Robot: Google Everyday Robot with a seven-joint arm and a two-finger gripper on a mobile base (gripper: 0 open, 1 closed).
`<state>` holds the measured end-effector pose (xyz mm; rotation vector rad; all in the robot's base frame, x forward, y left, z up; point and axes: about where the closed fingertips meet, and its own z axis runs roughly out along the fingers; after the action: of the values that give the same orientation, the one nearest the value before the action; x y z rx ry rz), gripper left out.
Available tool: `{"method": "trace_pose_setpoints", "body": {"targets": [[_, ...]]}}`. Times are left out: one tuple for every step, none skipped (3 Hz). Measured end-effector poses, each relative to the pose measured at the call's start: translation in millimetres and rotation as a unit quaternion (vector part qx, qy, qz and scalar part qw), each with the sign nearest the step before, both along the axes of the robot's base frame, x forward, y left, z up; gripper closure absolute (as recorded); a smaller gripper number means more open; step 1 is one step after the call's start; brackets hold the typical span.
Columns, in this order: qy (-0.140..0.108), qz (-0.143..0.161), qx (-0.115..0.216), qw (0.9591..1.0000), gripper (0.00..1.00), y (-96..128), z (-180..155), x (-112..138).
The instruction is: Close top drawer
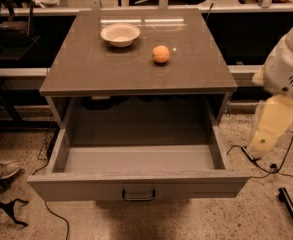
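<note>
The top drawer [138, 185] is pulled far out of the grey-brown cabinet [136, 69]. It is wide and deep, and its inside is empty. Its flat front faces me, with a small dark bar handle [138, 195] low at the middle. My arm [286, 71] enters from the right edge, white above and pale cream below. My gripper [262, 143] hangs at the arm's lower end, to the right of the drawer's right front corner and apart from it, above the floor.
A white bowl [120, 34] and an orange [161, 54] sit on the cabinet top. Cables [266, 166] lie on the speckled floor at right, and a dark bar [292, 209] at bottom right. A person's shoe [3, 171] is at left. Dark shelving stands behind.
</note>
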<state>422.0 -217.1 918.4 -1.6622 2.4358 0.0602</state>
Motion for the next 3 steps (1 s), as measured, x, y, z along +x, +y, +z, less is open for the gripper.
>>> {"method": "trace_pose_setpoints", "body": {"targets": [[0.088,-0.055,0.007,0.9946,0.00,1.6,-58.9,-26.7],[0.149,-0.106,0.002,0.9832,0.18,-0.5,-100.1,-56.7],[0.196,-0.144,0.011,0.9698,0.50,8.5,-144.3,-87.4]]}}
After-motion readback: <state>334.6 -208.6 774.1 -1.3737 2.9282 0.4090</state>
